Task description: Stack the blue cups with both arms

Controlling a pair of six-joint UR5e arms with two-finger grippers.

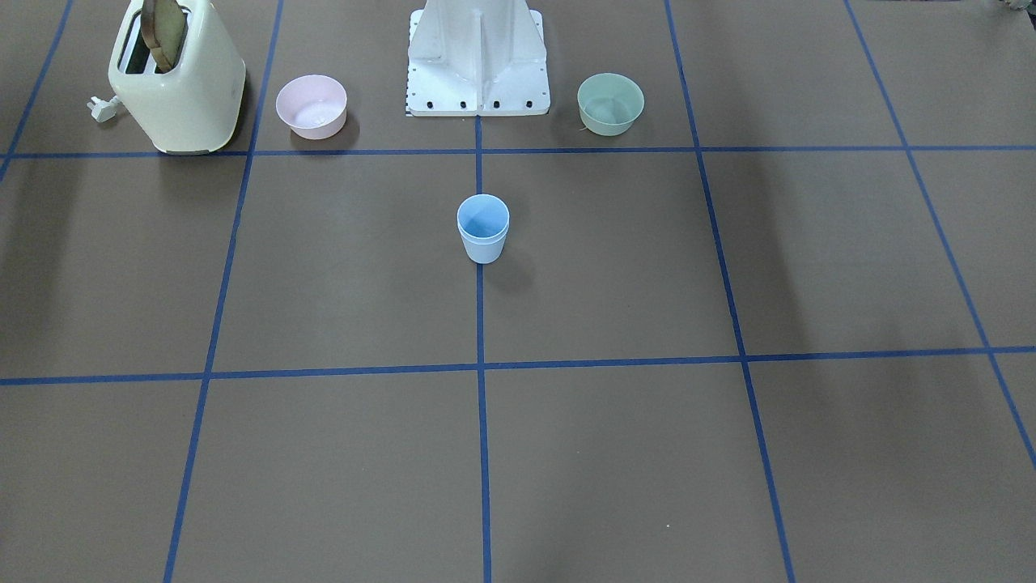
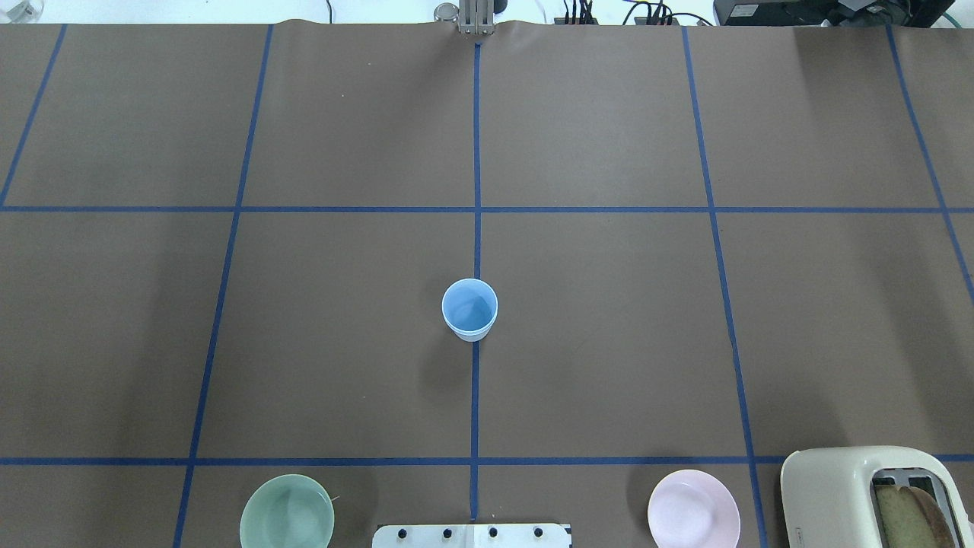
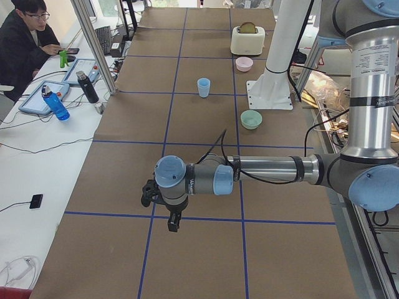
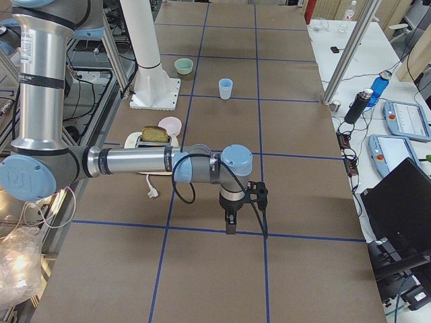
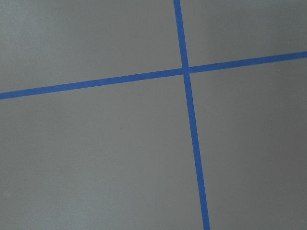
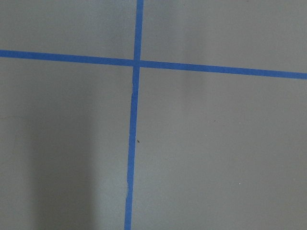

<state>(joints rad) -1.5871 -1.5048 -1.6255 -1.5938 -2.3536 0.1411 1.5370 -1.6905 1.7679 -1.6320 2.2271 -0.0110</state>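
Though the brown-papered table is broad, the task's things sit at its middle. The left arm and right arm reach out low over opposite ends. Whether the left gripper has its jaws apart cannot be told from these side views; the right gripper has its jaws apart. A cream toaster, a pink bowl and a green bowl stand along the robot's edge. The blue cups stand upright on the centre tape line, seemingly already nested, with a second rim just under the top one. They are probably light, stiff and slick. A pinch over the rim wall, one finger inside, would suit.
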